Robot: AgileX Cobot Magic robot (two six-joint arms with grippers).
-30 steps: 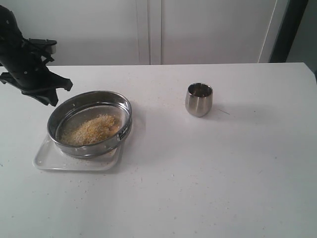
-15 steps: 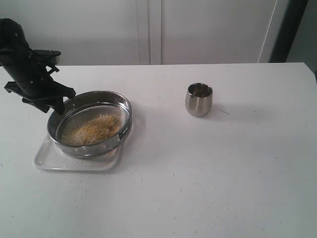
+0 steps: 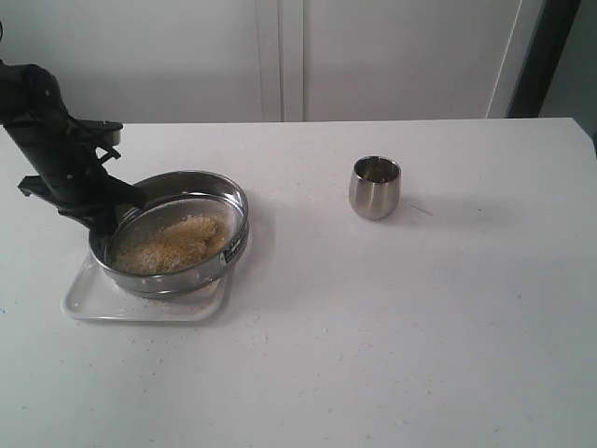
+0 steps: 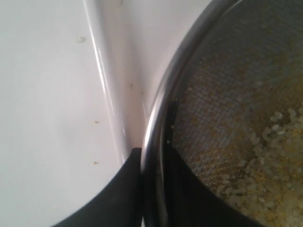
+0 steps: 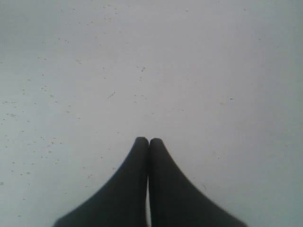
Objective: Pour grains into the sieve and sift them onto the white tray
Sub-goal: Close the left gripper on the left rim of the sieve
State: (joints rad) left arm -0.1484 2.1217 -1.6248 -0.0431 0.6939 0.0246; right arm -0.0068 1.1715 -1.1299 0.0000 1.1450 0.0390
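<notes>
The round steel sieve point(image 3: 187, 191) rests on the white tray point(image 3: 89, 303) at the left of the table. A heap of yellow and whitish grains point(image 3: 173, 245) lies on its mesh. My left gripper point(image 3: 110, 217) is closing on the sieve's left rim, one finger outside and one inside the ring. The left wrist view shows the rim point(image 4: 156, 118) between the black fingers point(image 4: 118, 194), with mesh and grains point(image 4: 270, 151) beside it and the tray's edge point(image 4: 106, 94) under it. My right gripper point(image 5: 148, 140) is shut and empty above bare table, out of the exterior view.
A small steel cup point(image 3: 375, 187) stands upright right of centre on the white table point(image 3: 373, 327). Stray grains speckle the tabletop around the tray. A pale wall with cabinet panels stands behind the table's far edge.
My left arm has come down, and its gripper is closing on the sieve's left rim. The sieve, tray and cup have not moved.
</notes>
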